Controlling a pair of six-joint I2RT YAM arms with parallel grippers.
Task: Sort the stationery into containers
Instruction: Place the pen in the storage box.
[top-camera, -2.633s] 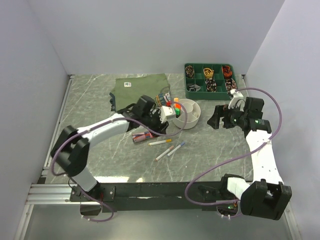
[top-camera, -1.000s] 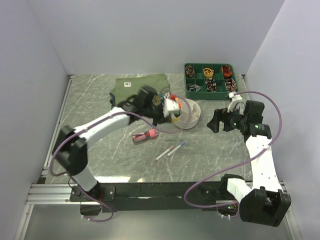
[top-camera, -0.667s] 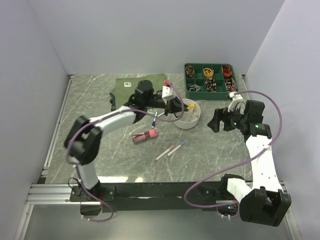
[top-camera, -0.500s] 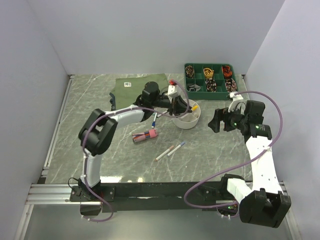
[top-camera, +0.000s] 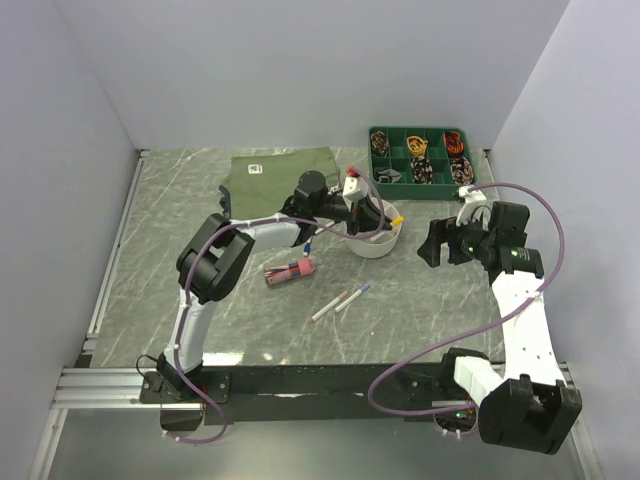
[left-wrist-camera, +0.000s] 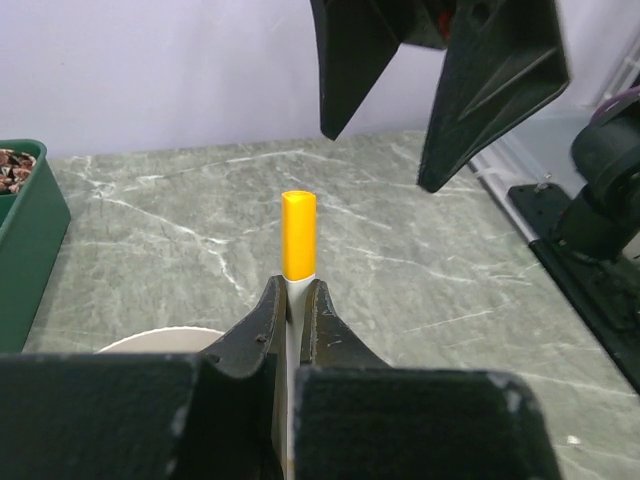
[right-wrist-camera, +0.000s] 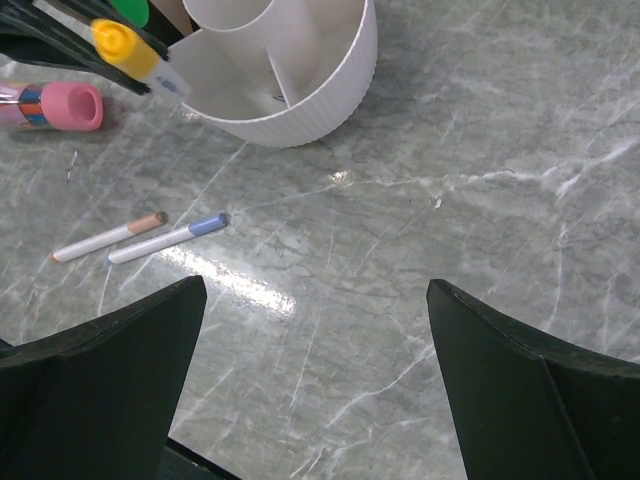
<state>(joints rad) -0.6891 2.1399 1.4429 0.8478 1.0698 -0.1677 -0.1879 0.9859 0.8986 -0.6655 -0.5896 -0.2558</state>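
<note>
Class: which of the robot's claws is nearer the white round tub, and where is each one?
Left. The left claw is just above the tub, shut on a yellow-capped pen; the right claw stands open, apart from it, off to its right.

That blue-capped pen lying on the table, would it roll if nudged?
Probably: the pen looks round and slim, and the table looks smooth and glossy. It seems stiff and light, likely easy to lift, though lying flat it may be awkward to pinch.

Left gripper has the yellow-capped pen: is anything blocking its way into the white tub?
Nothing visible does. The left gripper holds the yellow-capped pen just by the white tub, whose near compartments look open. The right gripper stands open, off to the side.
</note>
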